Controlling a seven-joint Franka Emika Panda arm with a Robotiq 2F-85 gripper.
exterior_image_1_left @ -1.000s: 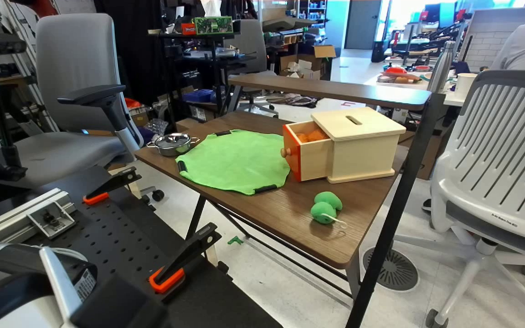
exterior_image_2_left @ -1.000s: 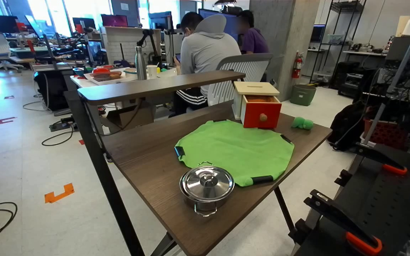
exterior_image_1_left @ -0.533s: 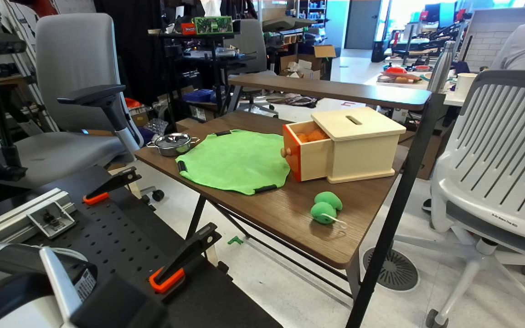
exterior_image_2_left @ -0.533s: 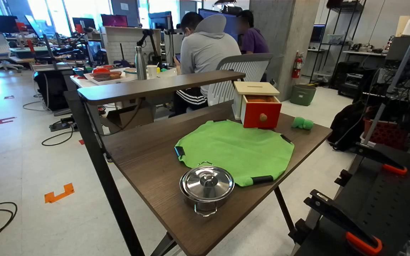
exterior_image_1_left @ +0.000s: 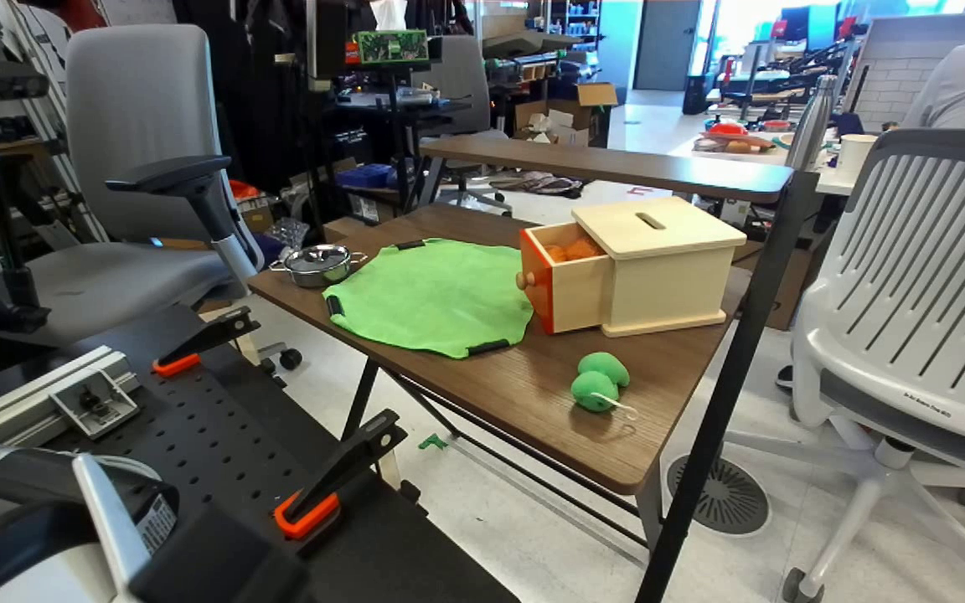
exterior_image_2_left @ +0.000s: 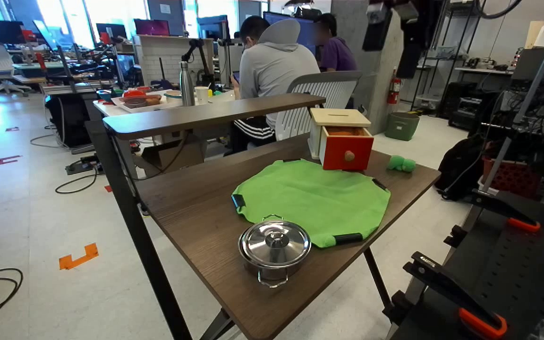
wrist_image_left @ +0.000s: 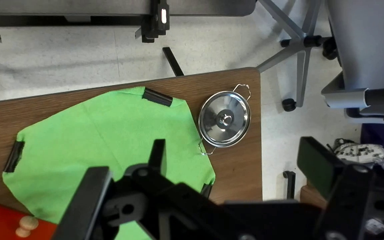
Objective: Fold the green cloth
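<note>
Fingers (wrist_image_left: 316, 166): wide apart in the wrist view, with nothing held between them.
Arm (exterior_image_2_left: 416, 38): dark end part at the top of an exterior view, well above the worktop (exterior_image_2_left: 191, 208).
Green cloth (wrist_image_left: 112, 133): on the worktop, spread out flat and not yet folded, between the pot (wrist_image_left: 223, 123) and the wooden box (exterior_image_1_left: 671, 280) in both exterior views.
Black strips (exterior_image_2_left: 347, 238): four on the cloth's edge in an exterior view.
Pot: shiny metal, lid on; one wire handle reaches the cloth's edge in the wrist view.
Drawer (exterior_image_2_left: 343, 146): red front, round wooden knob, partly out of the box, orange contents (exterior_image_1_left: 576, 249) showing; the cloth ends right by it, touching or not I cannot tell.
Toy (exterior_image_1_left: 600, 385): green, two-lobed, with a pale string loop, near a worktop corner, apart from the cloth.
Clamp (exterior_image_2_left: 451, 288): black with orange, on the black bench (exterior_image_2_left: 513, 259); pale lettering, too small to read.
Stickers (exterior_image_1_left: 156, 525): white, on a dark machine part (exterior_image_1_left: 38, 475); print too small to read.
Office chair (exterior_image_1_left: 901, 285): pale, slatted; dark lettering low on its back, illegible.
</note>
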